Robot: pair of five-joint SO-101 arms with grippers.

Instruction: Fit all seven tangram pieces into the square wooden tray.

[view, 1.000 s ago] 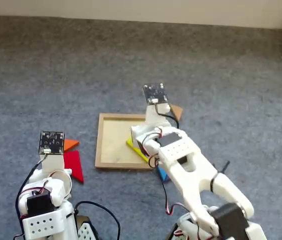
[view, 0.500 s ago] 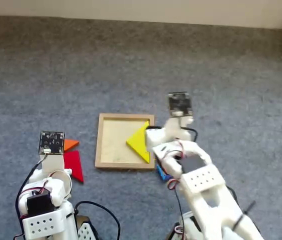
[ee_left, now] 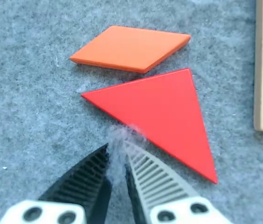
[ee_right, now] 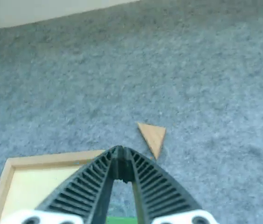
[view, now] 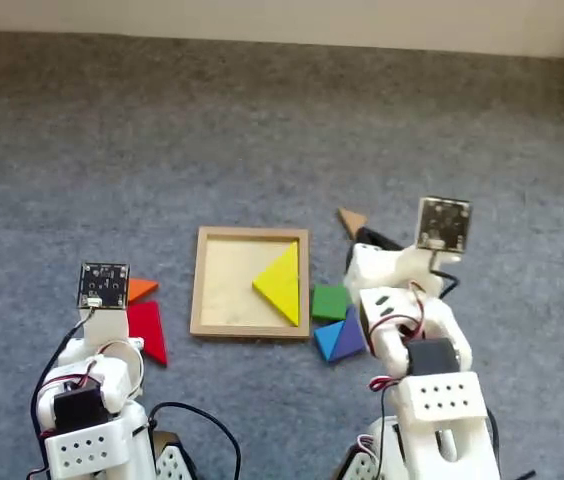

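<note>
A square wooden tray [view: 202,285] lies on the grey carpet [view: 112,150], roughly midway between the two arms. Inside it, a large yellow triangle [view: 280,283] lies flat with its long side along the tray's right rim and its point toward the tray's middle. Just outside that rim sits a small green square [view: 329,301]. Near the tray's near right corner lie a blue triangle [view: 328,343] and a purple piece [view: 350,335] touching it, the latter partly hidden by the right arm [view: 412,340]. A small tan wooden triangle [ee_right: 152,135] rests apart on the carpet beyond the tray's far right corner. To the left of the tray lie a large red triangle [ee_left: 162,112] and, just beyond it, an orange parallelogram [ee_left: 131,48], close together but not touching. The left gripper [ee_left: 117,154] sits beside the red triangle's edge, its fingers [ee_left: 145,170] drawn nearly together and empty. The right gripper [ee_right: 121,151] hangs over the carpet to the right of the tray, its fingers [ee_right: 155,186] pressed together with nothing between them.
</note>
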